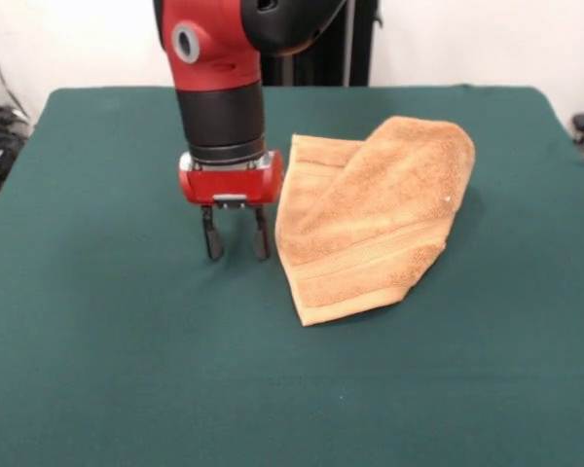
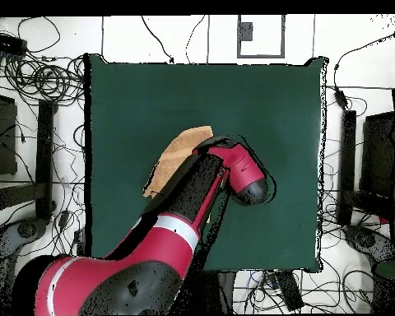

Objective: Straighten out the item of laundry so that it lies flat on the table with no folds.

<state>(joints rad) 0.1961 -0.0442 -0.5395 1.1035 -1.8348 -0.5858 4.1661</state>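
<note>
Red-black arm (image 1: 221, 88), red gripper (image 1: 236, 238), 2 black fingers (image 1: 212, 236).

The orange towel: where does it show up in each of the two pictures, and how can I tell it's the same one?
Front view: the towel lies folded right of centre, beside the open gripper but not touching it.
Overhead view: the towel lies left of centre, partly hidden under the red arm.
Shared landmark: the green table, with the arm next to the towel in both views.

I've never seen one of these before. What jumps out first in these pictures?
The big red and black arm, coming down over the middle of the green table, its gripper open with the tips resting on the table. Right beside it lies an orange-tan towel, folded over on itself; in the overhead view the arm hides much of it.
</note>
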